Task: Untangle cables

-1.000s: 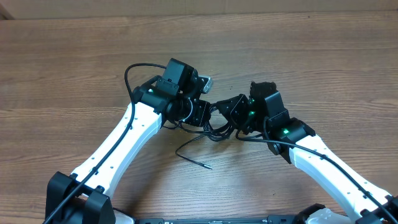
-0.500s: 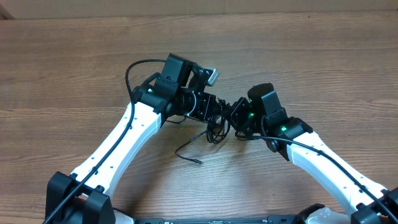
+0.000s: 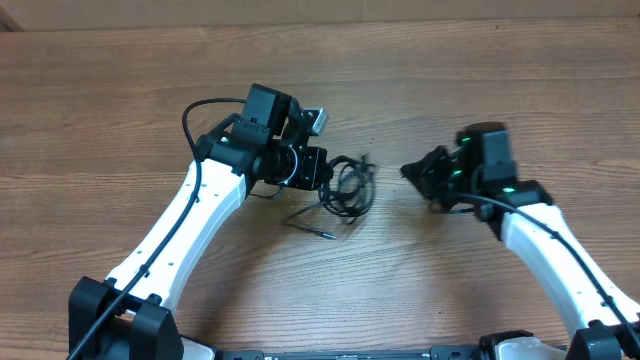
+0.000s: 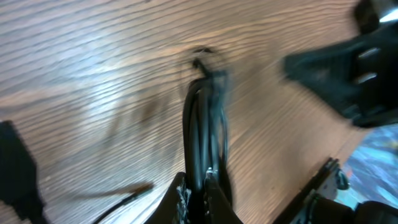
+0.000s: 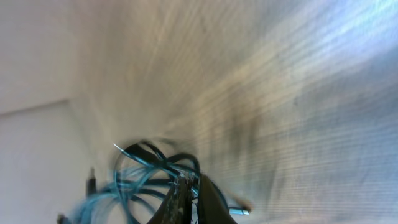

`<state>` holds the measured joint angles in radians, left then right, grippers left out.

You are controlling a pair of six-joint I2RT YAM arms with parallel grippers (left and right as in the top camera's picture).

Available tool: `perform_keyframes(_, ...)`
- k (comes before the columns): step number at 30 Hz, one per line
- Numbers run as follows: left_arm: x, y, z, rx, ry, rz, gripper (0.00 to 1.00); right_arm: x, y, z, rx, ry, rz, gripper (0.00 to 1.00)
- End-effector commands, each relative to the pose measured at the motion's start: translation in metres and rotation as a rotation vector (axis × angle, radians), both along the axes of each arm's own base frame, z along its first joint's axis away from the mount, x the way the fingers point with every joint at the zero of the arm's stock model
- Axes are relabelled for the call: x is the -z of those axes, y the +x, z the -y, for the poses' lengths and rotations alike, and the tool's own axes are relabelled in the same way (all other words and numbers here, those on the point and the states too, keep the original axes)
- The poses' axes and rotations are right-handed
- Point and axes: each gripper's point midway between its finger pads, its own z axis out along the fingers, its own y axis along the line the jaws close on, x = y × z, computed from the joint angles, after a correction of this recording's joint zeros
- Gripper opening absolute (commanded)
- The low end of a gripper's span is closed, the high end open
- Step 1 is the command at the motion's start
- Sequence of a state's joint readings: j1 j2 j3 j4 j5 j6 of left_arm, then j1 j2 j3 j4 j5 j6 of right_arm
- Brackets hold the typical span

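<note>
**Cables** (image 3: 348,188): thin black cords bunched in one tangle of loops near the middle of the wooden table (image 3: 470,80), touching the tip of the left gripper (image 3: 318,172). One loose end (image 3: 322,235) trails out of the bunch toward the near edge and hangs in the air above the wood.

**Left gripper:** clenched on the cables. In the left wrist view the cords run as a tight bundle from between the fingers and out over the table.

**Right gripper** (image 3: 412,172): jaws closed together, set to the right of the bunch and well apart from it, tip pointing toward it. The right wrist view is blurred, with cable loops showing beyond the fingertips. Whether any cord is caught between them cannot be told
</note>
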<state>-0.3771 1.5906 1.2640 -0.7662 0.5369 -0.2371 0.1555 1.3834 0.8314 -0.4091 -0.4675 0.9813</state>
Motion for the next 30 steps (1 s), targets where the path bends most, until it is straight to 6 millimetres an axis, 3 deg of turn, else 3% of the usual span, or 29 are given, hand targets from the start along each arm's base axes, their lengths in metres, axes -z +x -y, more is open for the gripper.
perform_keyframes(1,-0.01,0.008,-0.007,-0.024,0.026,0.045,0.04,-0.032,0.007,0.007,-0.077,0.07,0.139,0.04)
perform_keyframes(4,-0.009,0.008,-0.008,-0.022,0.031,0.045,0.04,-0.051,0.014,0.013,-0.111,0.143,0.22,0.04)
perform_keyframes(7,-0.009,0.007,-0.008,-0.017,0.033,0.046,0.04,-0.058,0.012,0.013,-0.133,0.193,0.232,0.04)
perform_keyframes(9,-0.011,0.007,-0.006,0.011,0.028,0.069,0.04,-0.059,0.007,0.008,-0.156,0.217,0.216,0.1)
perform_keyframes(14,-0.027,-0.001,0.014,0.225,-0.075,0.186,0.04,-0.05,-0.012,-0.02,-0.261,0.202,0.182,0.25)
perform_keyframes(22,-0.036,-0.008,0.024,0.314,-0.138,0.23,0.04,-0.032,-0.029,-0.071,-0.314,0.058,0.165,0.26)
perform_keyframes(26,-0.039,-0.012,0.028,0.33,-0.169,0.222,0.04,-0.025,-0.025,-0.074,-0.208,0.013,0.123,0.25)
perform_keyframes(30,-0.044,-0.016,0.032,0.347,-0.206,0.216,0.04,-0.037,-0.021,-0.089,-0.229,0.039,0.186,0.25)
